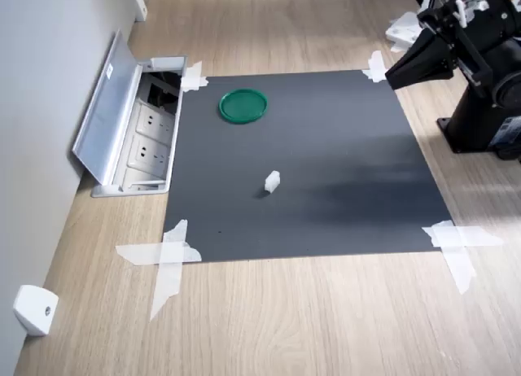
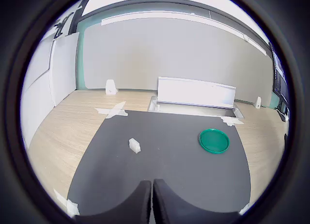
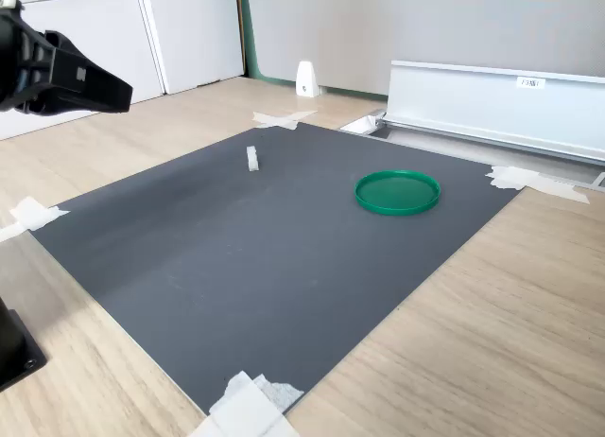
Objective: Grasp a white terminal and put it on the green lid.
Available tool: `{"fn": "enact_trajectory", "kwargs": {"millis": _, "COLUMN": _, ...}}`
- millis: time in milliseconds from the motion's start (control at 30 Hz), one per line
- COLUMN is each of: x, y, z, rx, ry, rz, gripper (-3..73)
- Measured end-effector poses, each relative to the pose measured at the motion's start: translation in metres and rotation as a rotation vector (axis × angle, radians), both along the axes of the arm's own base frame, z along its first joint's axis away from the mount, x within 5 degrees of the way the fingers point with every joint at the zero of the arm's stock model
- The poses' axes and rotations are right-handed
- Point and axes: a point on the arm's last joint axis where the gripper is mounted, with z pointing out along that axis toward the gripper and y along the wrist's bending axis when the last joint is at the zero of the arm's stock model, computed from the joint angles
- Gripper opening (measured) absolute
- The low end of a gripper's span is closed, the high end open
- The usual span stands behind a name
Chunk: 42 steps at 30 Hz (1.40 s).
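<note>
- Round dark-green plastic lid (image 1: 242,105) sits far-left on the black mat (image 1: 342,148) in the first exterior view.
- Tiny white plastic terminal (image 1: 272,181) stands mid-mat, well apart from it.
- My black gripper (image 1: 407,69) hovers far-right, fingers together, holding nothing.

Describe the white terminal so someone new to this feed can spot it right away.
Find the dark mat taped to the wooden table. Near its middle stands the white terminal, a tiny stepped block, alone and apart from the green lid. It is far smaller than the lid and, unlike the flat tape strips, stands up.
</note>
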Motion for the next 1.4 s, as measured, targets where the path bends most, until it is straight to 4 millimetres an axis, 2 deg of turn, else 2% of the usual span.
{"fn": "enact_trajectory", "kwargs": {"millis": 467, "x": 0.0, "y": 0.0, "z": 0.0, "rx": -0.002, "ry": 0.003, "rz": 0.001, "gripper": -0.9}}
{"fn": "enact_trajectory", "kwargs": {"millis": 633, "x": 0.005, "y": 0.0, "z": 0.014, "rx": -0.027, "ry": 0.027, "rz": 0.017, "gripper": -0.9}}
{"fn": "enact_trajectory", "kwargs": {"millis": 833, "x": 0.019, "y": 0.001, "z": 0.039, "rx": -0.023, "ry": 0.068, "rz": 0.026, "gripper": -0.9}}
{"fn": "enact_trajectory", "kwargs": {"millis": 1033, "x": 0.031, "y": 0.005, "z": 0.049, "rx": 0.004, "ry": 0.243, "rz": 0.077, "gripper": -0.9}}
{"fn": "enact_trajectory", "kwargs": {"millis": 1167, "x": 0.043, "y": 0.008, "z": 0.058, "rx": -0.085, "ry": 0.325, "rz": 0.182, "gripper": -0.9}}
{"fn": "enact_trajectory", "kwargs": {"millis": 1300, "x": 0.059, "y": 0.011, "z": 0.071, "rx": -0.228, "ry": 0.397, "rz": 0.344, "gripper": 2.6}}
{"fn": "enact_trajectory", "kwargs": {"millis": 1400, "x": 0.076, "y": 0.011, "z": 0.081, "rx": -0.271, "ry": 0.471, "rz": 0.417, "gripper": 10.2}}
